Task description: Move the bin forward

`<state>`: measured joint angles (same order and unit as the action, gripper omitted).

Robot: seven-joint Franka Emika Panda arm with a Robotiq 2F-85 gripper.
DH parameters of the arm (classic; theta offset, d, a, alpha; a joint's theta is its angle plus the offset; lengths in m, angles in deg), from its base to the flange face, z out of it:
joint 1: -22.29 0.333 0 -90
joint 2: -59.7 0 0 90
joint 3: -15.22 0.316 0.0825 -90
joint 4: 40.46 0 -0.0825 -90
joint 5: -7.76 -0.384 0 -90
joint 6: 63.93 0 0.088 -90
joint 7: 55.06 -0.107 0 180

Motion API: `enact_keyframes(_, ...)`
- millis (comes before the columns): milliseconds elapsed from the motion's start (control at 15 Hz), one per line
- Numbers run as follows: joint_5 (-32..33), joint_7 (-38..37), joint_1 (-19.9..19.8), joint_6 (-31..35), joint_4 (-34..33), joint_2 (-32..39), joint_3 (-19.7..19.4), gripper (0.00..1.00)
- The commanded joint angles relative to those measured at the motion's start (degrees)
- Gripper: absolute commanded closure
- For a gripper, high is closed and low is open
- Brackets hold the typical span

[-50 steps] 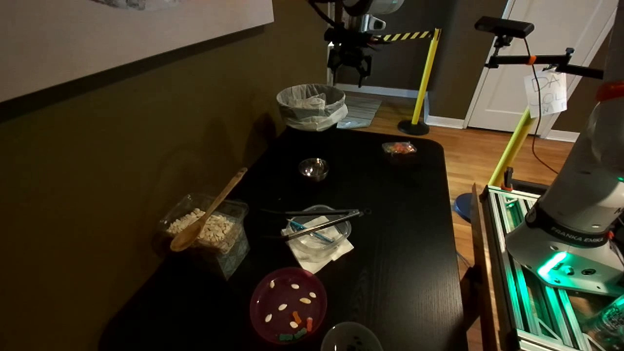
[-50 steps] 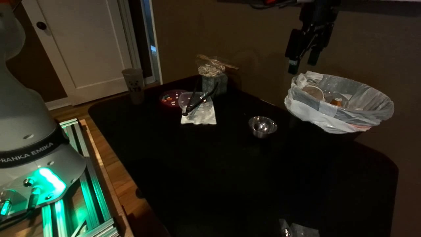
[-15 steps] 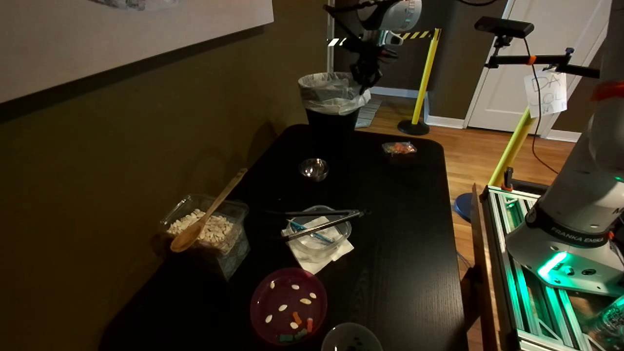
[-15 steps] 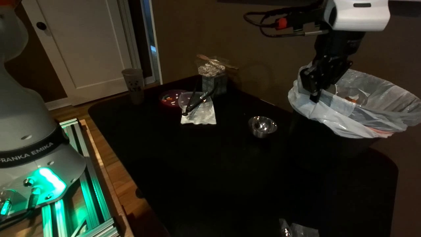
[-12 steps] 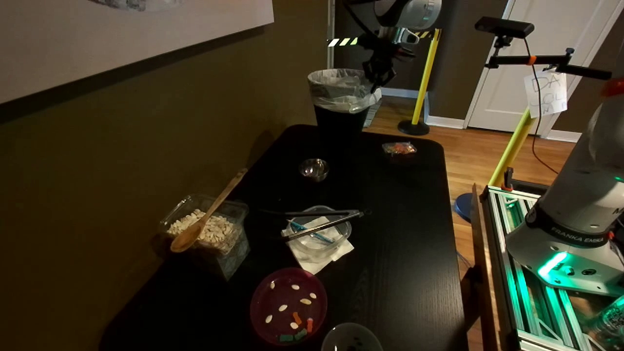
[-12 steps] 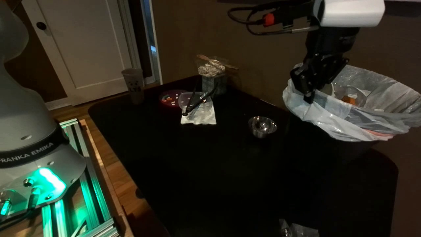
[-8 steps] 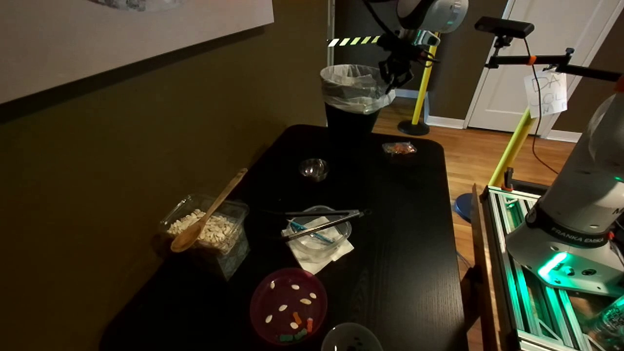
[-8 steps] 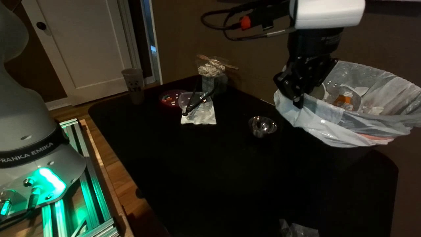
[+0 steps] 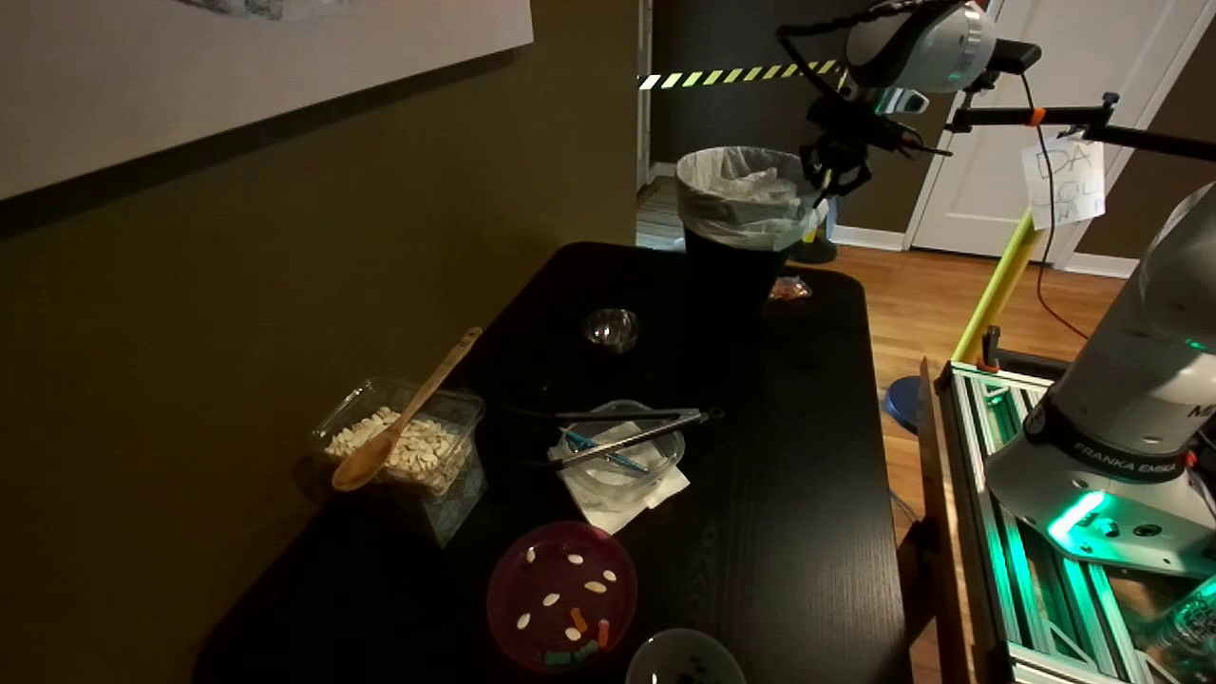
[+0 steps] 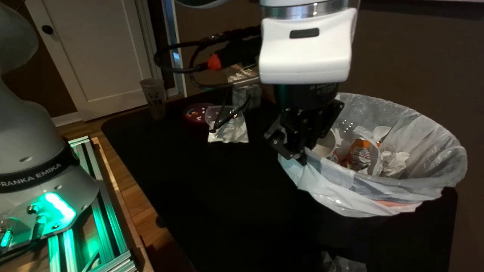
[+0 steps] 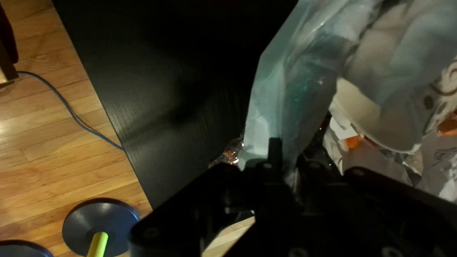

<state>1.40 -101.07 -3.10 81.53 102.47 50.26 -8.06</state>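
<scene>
The bin [image 10: 340, 192] lies toward the wall [image 9: 456, 171] from the gripper [image 10: 304, 155], which is clamped on its rim at the side facing the robot base [image 9: 1102, 475]; nearly all of the load thus sits between gripper and wall. Long axis of the bin: roughly vertical, any slight lean hard to judge. Location: the short end of the dark table [image 9: 788, 427], between its two rounded corners, partly covering, in an exterior view, a clear packet [image 9: 790, 288] near the base-side corner. The foot merges with the black tabletop; whether it touches cannot be told. Pose: the arm [image 9: 931, 47] reaches over the table's long edge, gripper pointing down, one finger [image 11: 275, 148] outside the rim and the other apparently inside, the liner [image 11: 267, 103] pinched between them in the wrist view. If forward means toward the base, the gripper leads and the bin trails; a slow, level pull seems called for, since a one-sided hold may let the bin tip or the liner slip off.
</scene>
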Motion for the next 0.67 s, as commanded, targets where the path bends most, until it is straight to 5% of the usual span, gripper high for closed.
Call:
enact_keyframes(0, -3.67, 3.14, -1.35, 0.08, 5.29, -5.66, -0.53, 0.98)
enact_keyframes(600, -3.42, 0.57, -4.66, 3.36, 17.39, -13.88, 2.48, 0.98)
